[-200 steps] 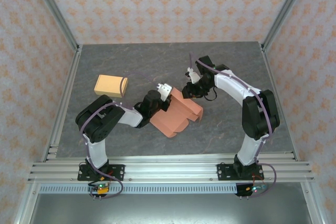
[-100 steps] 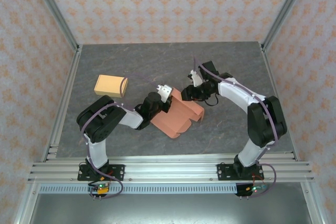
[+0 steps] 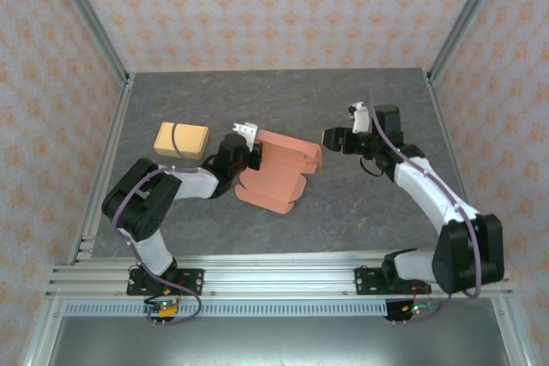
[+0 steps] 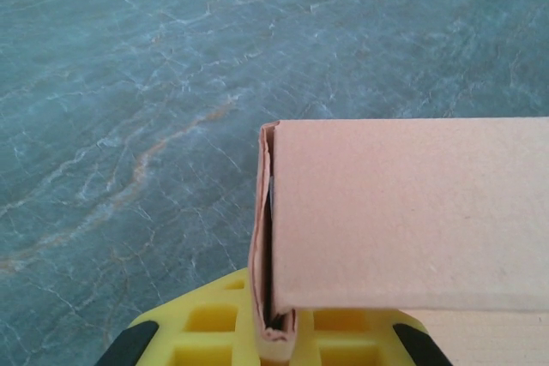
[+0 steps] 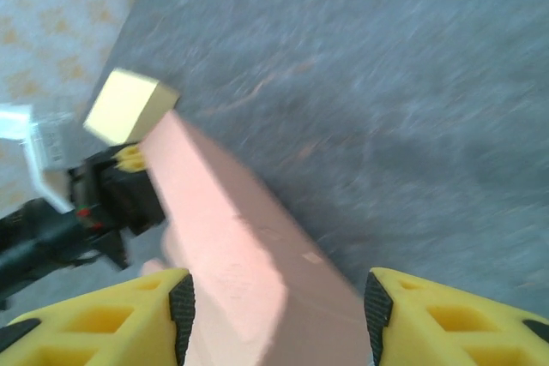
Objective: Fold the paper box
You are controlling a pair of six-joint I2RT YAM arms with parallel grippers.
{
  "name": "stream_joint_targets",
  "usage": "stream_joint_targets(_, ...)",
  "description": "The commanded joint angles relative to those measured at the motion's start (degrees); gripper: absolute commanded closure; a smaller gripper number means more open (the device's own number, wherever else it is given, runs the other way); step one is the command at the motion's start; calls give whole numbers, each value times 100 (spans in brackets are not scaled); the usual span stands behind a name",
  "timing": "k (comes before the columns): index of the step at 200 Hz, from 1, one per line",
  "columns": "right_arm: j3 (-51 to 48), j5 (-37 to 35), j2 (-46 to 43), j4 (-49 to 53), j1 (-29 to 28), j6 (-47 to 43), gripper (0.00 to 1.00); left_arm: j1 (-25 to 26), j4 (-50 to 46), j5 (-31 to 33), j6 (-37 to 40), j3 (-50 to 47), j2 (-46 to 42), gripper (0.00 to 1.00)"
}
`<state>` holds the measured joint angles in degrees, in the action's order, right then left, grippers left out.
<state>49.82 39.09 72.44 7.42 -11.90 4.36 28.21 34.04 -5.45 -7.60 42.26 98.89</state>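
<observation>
- The left claw [image 4: 274,336] is clamped tight on a folded edge of the paper box [image 4: 403,212]. Its yellow fingers [image 4: 202,336] sit on either side of the doubled cardboard, which stands upright between them.
- From above, the rest of the salmon-pink paper box stretches away from the left claw's tip. A raised panel runs straight ahead of the claw, and flat flaps lie on the grey marbled counter [image 3: 369,212] to one side of it.
- The right claw [image 3: 330,137] has its jaws parted and grips nothing. It faces the end of the paper box furthest from the left claw, close to it, with a strip of bare counter showing between them.
- In the right wrist view, that claw's two yellow fingers [image 5: 103,323] are spread wide, with the paper box ahead of and below the gap between them. This view is blurred, so finer detail is lost.
- A small tan box [image 3: 181,140] lies on the counter behind the left claw, on the side away from the paper box and touching neither.
</observation>
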Motion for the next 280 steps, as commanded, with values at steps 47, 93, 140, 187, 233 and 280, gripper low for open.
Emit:
stream_joint_targets(47,-453,764,26,-583,-79,-2215,46,-440,-1008,-1216,-524,636,-306,100)
stream_joint_targets(93,41,765,570,-427,-600,-2548,53,-462,-958,-1877,-595,809,-220,100)
stream_joint_targets(140,-106,-86,707,-1321,-854,-2125,64,-457,-1039,-1632,-971,895,-169,100)
stream_joint_targets(187,-400,-1634,1046,-2427,-1277,-1635,59,-358,-1226,-1156,-1366,995,-79,100)
stream_joint_targets(233,-311,-3223,1446,-3091,-1573,-1561,58,-20,-1330,-643,-1562,1220,68,100)
stream_joint_targets(280,-187,-5315,1763,-3621,-1782,-1374,68,392,-2204,496,-2134,1601,-15,100)
